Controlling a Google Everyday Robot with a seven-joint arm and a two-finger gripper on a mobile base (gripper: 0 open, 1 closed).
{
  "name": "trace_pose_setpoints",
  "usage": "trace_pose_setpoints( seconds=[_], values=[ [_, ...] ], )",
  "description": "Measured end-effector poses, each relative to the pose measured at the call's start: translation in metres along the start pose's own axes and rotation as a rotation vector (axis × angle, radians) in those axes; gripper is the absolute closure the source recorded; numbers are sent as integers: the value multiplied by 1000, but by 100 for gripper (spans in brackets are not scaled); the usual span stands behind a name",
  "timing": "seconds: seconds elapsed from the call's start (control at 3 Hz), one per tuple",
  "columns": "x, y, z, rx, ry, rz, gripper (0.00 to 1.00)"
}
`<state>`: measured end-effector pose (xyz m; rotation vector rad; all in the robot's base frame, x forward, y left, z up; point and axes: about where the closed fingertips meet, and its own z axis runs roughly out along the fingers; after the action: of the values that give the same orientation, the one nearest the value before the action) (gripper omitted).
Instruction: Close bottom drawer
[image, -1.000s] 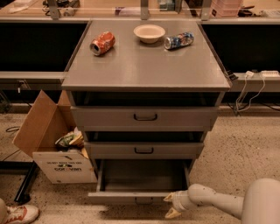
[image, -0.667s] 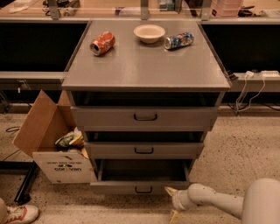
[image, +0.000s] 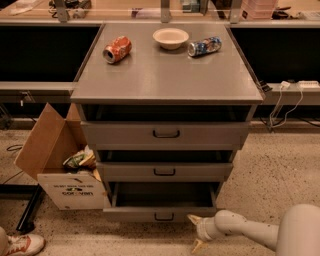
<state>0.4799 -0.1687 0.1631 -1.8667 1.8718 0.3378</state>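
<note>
Since an earlier frame the bottom drawer (image: 135, 215) has slid back into the cabinet (image: 165, 75). Its grey front then stood farther out toward the camera and now sits nearer the cabinet face. It is not shut, though: a dark strip of open tray shows behind the front. The drawer lies at 6 o'clock in the view, lowest of three, with its small dark handle (image: 164, 216) at centre.

The gripper (image: 195, 231) has stayed low at about 5 o'clock, just right of that handle, on a pale arm (image: 240, 231) that comes in from the 4 o'clock corner. Its two fingers are spread apart and hold nothing. The upper fingertip (image: 194, 219) meets the lower right part of the drawer front, though contact cannot be told for sure, and the lower one points down at the speckled floor.

Above, the middle drawer (image: 135, 171) and top drawer (image: 125, 135) each show a dark gap over the front.

On the cabinet top, a red can (image: 117, 49) lies on its side at 10 o'clock, a pale bowl (image: 171, 37) stands at 12 o'clock, and a blue can (image: 204, 46) lies tipped over at 1 o'clock. Only the red can is well apart.

At 8 o'clock of the cabinet an open cardboard box (image: 50, 145) stands just beside it, with crumpled wrappers inside. A red-and-white shoe (image: 22, 245) shows in the 7 o'clock corner.
</note>
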Motion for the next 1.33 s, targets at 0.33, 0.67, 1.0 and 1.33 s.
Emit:
trace_pose_setpoints(
  seconds=[0.33,0.67,1.0,1.33],
  values=[
    [-3,-7,-3,19,-12,-14,36],
    [-10,-21,-5,62,-27,-27,59],
    [-17,-45,4,124,-37,-41,83],
    [-23,-67,16,166,-35,-53,100]
  ],
)
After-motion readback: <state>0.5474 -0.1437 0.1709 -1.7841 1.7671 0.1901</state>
